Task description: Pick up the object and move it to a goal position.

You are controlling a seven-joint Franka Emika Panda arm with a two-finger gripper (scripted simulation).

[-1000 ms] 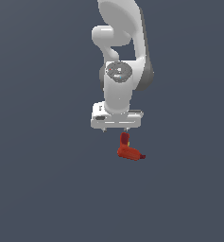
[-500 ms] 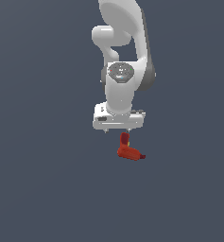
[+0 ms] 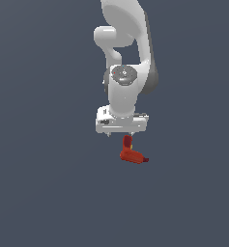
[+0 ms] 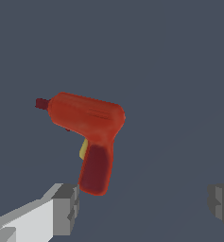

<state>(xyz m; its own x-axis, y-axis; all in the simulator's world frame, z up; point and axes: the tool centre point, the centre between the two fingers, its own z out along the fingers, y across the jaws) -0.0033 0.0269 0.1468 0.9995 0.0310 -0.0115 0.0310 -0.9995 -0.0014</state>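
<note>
Plain grey surface is filling your views.
You are seeing the gripper (image 3: pixel 121 133) hanging spread wide just above the object (image 3: pixel 131 152), not pinching it.

I see bare counter (image 3: pixel 43 183) all round. Only the object (image 3: pixel 130 153) sits under my end effector (image 3: pixel 121 134), fingers spread wide.

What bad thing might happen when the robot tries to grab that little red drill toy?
1. In the wrist view the wide-open white gripper is off-centre: the small red L-shaped drill sits close to one grey fingertip, far from the other. Closing now might push it sideways instead of clamping it.
2. Only the drill's handle end lies near the fingers, so a grip there may be shallow and it might slip or swing when lifted.
3. In the exterior view the gripper hides none of the drill, but contact is hard to judge.
</note>
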